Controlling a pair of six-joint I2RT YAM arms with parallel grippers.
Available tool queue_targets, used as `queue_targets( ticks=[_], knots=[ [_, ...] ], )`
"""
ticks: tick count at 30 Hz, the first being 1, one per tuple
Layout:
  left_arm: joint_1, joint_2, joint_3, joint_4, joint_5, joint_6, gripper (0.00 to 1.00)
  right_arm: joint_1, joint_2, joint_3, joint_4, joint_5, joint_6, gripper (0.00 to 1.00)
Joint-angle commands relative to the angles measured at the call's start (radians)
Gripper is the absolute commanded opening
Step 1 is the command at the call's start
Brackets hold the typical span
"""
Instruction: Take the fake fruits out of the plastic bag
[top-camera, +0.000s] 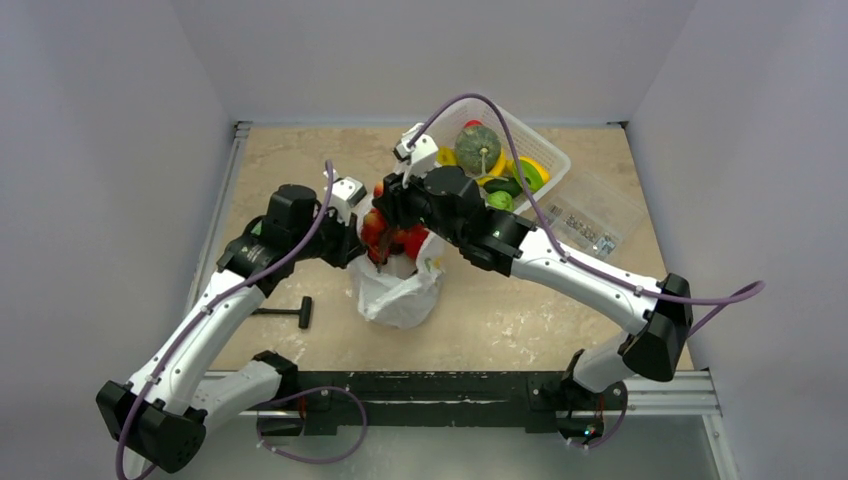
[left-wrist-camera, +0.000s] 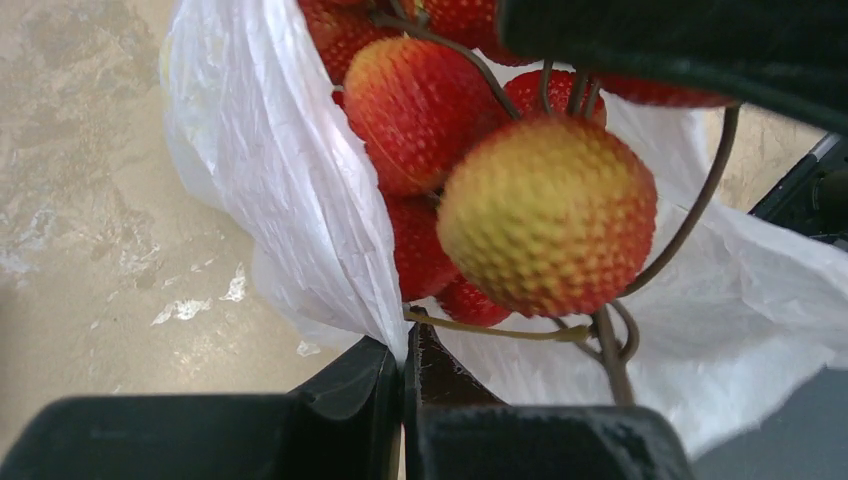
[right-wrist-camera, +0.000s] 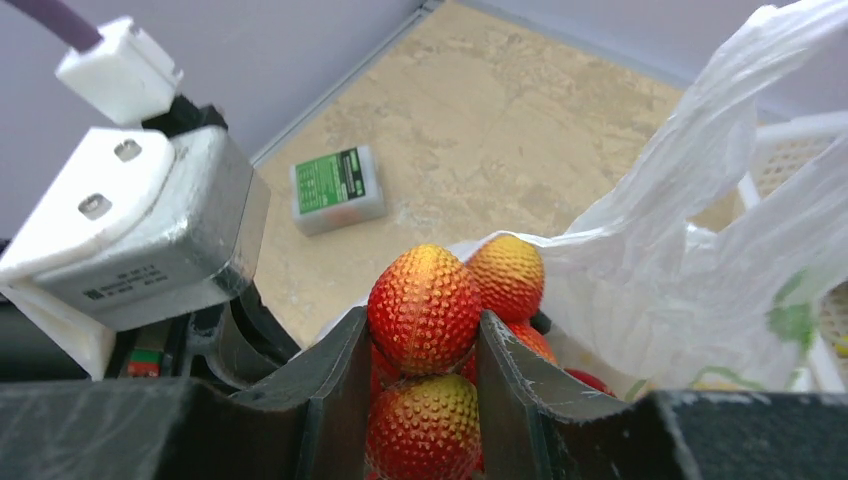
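The white plastic bag (top-camera: 400, 290) stands at the table's middle. A red-and-yellow berry bunch (top-camera: 388, 238) hangs over its mouth. My right gripper (right-wrist-camera: 420, 345) is shut on the berry bunch (right-wrist-camera: 425, 310), its jaws pressing a bumpy berry on both sides, just above the bag (right-wrist-camera: 690, 250). My left gripper (left-wrist-camera: 405, 345) is shut on the bag's rim (left-wrist-camera: 290, 190), pinching the thin film between closed jaws, with the berry bunch (left-wrist-camera: 545, 215) hanging right beside it. In the top view both grippers meet at the bag's mouth, left (top-camera: 352, 240) and right (top-camera: 392, 215). Other fruits in the bag are hidden.
A white lattice basket (top-camera: 520, 160) at the back right holds a green squash (top-camera: 478, 148) and yellow and green pieces. A clear lidded box (top-camera: 590, 215) lies right of it. A black T-shaped tool (top-camera: 290, 312) lies left of the bag. A small green-labelled block (right-wrist-camera: 337, 188) lies on the table.
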Motion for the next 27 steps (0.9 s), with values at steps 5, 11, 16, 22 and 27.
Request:
queue_targets(
  ticks=[5,11,16,22,27],
  knots=[
    [-0.007,0.007,0.024,0.012,-0.162,-0.003,0.00,-0.002,-0.047,0.132,0.017,0.014,-0.023,0.00],
    [-0.007,0.014,0.026,0.002,-0.214,-0.016,0.00,-0.003,-0.094,0.170,-0.007,0.012,-0.007,0.00],
    [-0.006,0.001,0.022,0.003,-0.264,-0.021,0.00,-0.003,-0.124,0.206,-0.025,0.041,-0.013,0.00],
    [-0.006,-0.025,0.013,0.007,-0.394,-0.047,0.00,-0.002,-0.148,0.254,-0.070,0.142,-0.054,0.00],
    [-0.005,-0.049,0.007,0.009,-0.496,-0.065,0.00,-0.010,-0.188,0.279,-0.077,0.310,-0.129,0.00]
  ],
)
